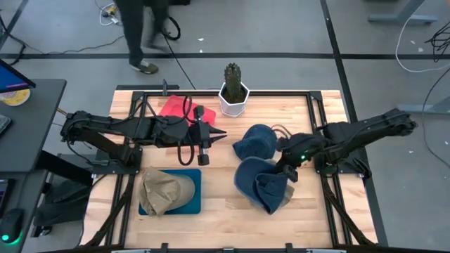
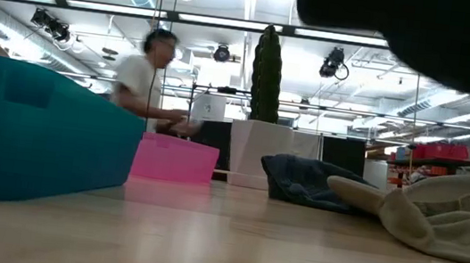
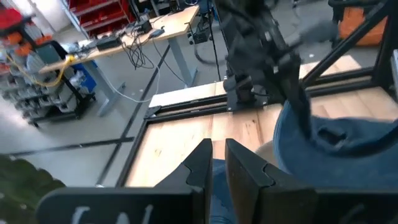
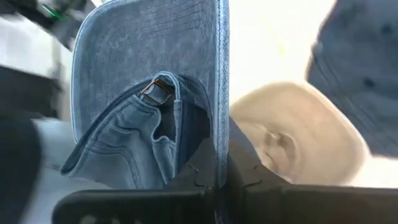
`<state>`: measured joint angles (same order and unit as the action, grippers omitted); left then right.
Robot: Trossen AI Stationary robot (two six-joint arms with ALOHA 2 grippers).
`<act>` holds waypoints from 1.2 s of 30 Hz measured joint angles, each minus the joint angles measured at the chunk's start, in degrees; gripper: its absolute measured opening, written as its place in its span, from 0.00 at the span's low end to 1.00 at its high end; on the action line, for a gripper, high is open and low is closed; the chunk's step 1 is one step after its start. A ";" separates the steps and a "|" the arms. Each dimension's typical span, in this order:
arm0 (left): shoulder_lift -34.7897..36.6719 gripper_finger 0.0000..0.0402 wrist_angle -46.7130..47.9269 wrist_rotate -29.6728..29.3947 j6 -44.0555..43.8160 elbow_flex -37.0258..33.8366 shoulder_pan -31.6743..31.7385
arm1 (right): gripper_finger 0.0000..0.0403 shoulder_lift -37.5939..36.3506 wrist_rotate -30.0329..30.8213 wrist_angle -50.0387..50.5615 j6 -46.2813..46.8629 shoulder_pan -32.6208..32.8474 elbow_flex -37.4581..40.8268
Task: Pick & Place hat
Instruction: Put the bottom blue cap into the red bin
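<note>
My right gripper (image 1: 287,172) is shut on a blue denim hat (image 1: 261,184) at the table's right middle; the right wrist view shows the crown and back strap (image 4: 158,93). A second blue hat (image 1: 256,140) lies just beyond it, near my left gripper (image 1: 221,133), which hovers slightly open above the table's middle and touches nothing. A khaki hat (image 1: 165,188) rests in a teal tray (image 1: 193,200) at the near left. A beige hat (image 4: 292,134) lies under the held one and also shows in the low view (image 2: 444,220). My right gripper (image 4: 217,180) pinches the denim hat's brim (image 4: 220,124) between its two fingers, with the brim standing edge-on between them. The fingers come from the table's right side, slanting down. The crown hangs beside the brim; whether any part rests on the table, I cannot tell.
A cactus in a white pot (image 1: 234,95) stands at the far middle edge, with a pink box (image 1: 172,105) to its left. A black frame (image 1: 320,119) runs round the table. A person (image 1: 144,31) walks on the floor beyond the far edge.
</note>
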<state>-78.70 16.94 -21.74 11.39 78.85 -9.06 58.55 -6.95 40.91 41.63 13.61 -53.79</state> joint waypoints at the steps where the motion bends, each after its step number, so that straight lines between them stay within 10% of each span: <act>1: 0.00 0.11 -0.25 -0.02 1.47 -0.02 0.00 | 0.01 -0.96 -0.12 -1.20 0.69 -0.16 -0.06; 18: 3.38 0.11 -5.72 -0.93 17.82 -0.09 -0.52 | 0.01 -11.73 3.15 -37.66 -4.64 -4.51 -0.14; 36: 3.30 0.21 -30.07 3.17 30.83 -0.02 -0.55 | 0.01 -6.33 19.55 -78.79 -23.48 -10.89 -0.16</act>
<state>-75.40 -13.13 -18.56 42.22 78.83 -9.61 52.23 12.59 -37.88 18.14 2.72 -53.95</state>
